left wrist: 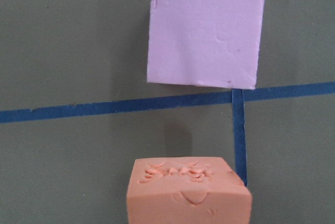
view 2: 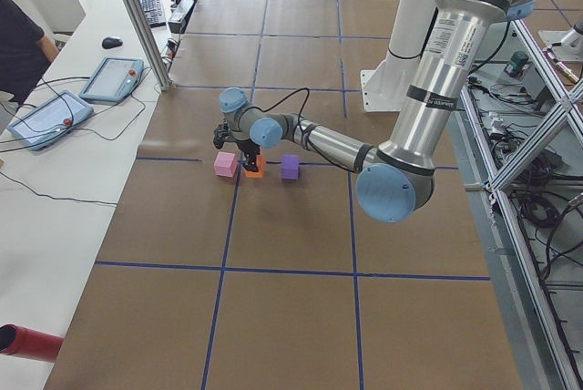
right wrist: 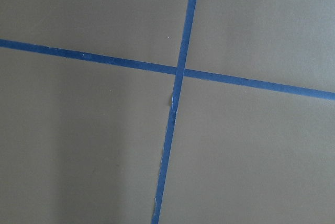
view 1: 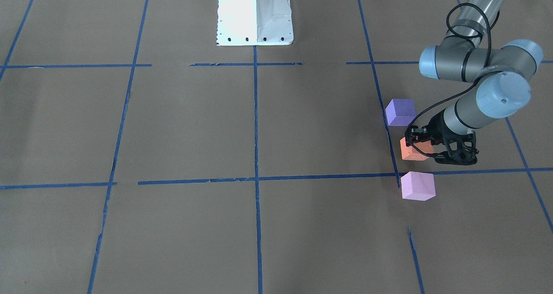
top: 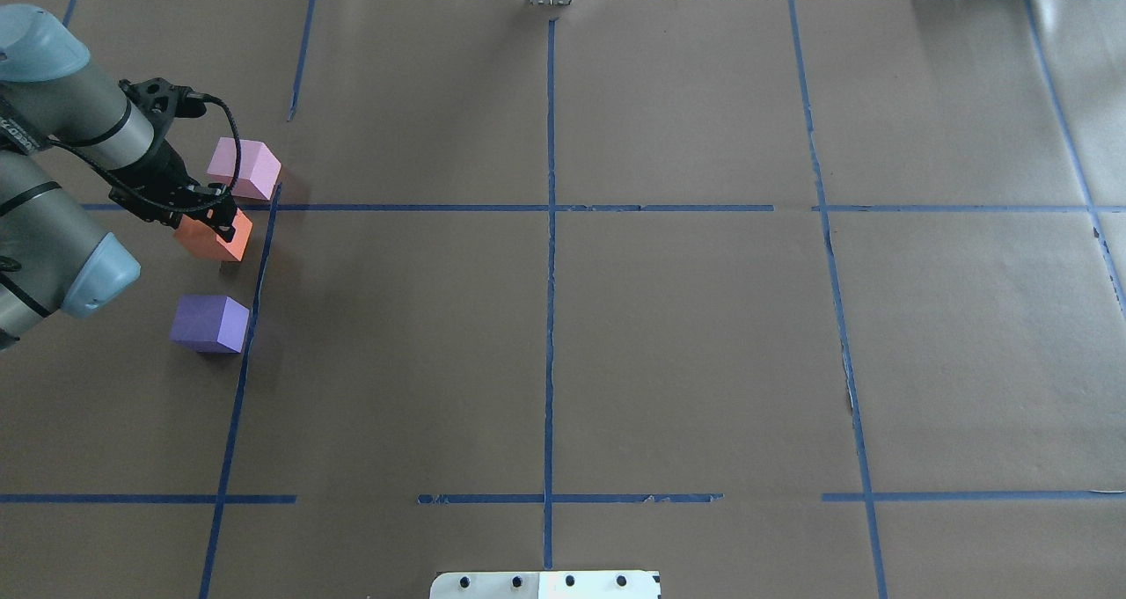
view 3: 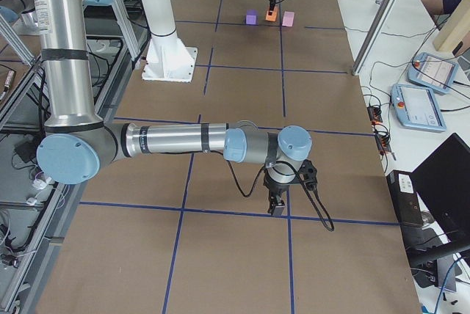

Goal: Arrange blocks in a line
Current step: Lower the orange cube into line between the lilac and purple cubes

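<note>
The orange block (view 1: 413,153) sits in a row between the dark purple block (view 1: 401,112) and the pale pink block (view 1: 417,186), beside a blue tape line. My left gripper (view 1: 417,143) is shut on the orange block (top: 215,240) from above and holds it at or just above the paper. The left wrist view shows the orange block (left wrist: 188,192) close below and the pink block (left wrist: 204,30) beyond a tape crossing. My right gripper (view 3: 277,210) shows only in the exterior right view, well above the paper far from the blocks. I cannot tell if it is open.
The white robot base (view 1: 255,17) stands at the table's middle edge. Blue tape lines (top: 549,317) grid the brown paper. Two teach pendants (view 2: 109,78) lie on the side table beyond the far edge. The right wrist view shows only a tape crossing (right wrist: 179,70).
</note>
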### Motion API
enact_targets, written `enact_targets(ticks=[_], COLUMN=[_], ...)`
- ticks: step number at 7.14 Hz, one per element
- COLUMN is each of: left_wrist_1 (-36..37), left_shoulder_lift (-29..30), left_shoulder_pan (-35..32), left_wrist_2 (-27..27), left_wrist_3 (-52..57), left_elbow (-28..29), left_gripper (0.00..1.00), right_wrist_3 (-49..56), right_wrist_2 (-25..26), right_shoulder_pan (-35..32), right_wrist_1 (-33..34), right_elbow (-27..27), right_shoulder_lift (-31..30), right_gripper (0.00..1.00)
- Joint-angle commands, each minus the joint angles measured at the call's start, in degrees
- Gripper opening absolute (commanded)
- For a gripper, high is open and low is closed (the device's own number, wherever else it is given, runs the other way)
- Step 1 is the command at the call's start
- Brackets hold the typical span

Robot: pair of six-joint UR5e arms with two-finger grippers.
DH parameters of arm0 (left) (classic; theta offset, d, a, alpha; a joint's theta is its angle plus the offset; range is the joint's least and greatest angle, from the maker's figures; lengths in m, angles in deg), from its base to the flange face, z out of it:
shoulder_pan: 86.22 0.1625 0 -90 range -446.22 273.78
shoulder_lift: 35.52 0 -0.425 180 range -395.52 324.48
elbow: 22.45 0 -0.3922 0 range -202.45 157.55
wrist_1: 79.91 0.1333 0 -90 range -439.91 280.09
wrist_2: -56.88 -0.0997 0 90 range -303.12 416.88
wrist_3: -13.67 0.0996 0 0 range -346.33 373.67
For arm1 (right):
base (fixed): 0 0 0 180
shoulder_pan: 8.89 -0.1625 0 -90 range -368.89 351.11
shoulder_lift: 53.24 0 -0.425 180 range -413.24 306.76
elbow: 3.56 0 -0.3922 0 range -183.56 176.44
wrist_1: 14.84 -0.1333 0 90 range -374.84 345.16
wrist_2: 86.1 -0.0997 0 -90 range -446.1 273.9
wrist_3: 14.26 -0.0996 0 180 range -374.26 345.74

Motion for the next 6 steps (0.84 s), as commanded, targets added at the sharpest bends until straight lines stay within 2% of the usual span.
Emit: enact_targets(ticks=[1,6], left_wrist_1=[-0.5,-2.3], left_shoulder_lift=[0.3,0.3], left_shoulder_pan=[0.8,1.1], left_wrist_2=[0.5,1.1], left_wrist_3=[0.0,-0.1], left_elbow=[0.5,2.1], left_gripper=[0.39,0.49], right_wrist_3=[0.0,0.0], right_wrist_2=[0.0,0.0], right_shoulder_pan=[0.0,0.0], right_wrist_1=[0.0,0.0], right_elbow=[0.0,0.0], right_shoulder_lift=[0.0,0.0], right_gripper=[1.0,1.0])
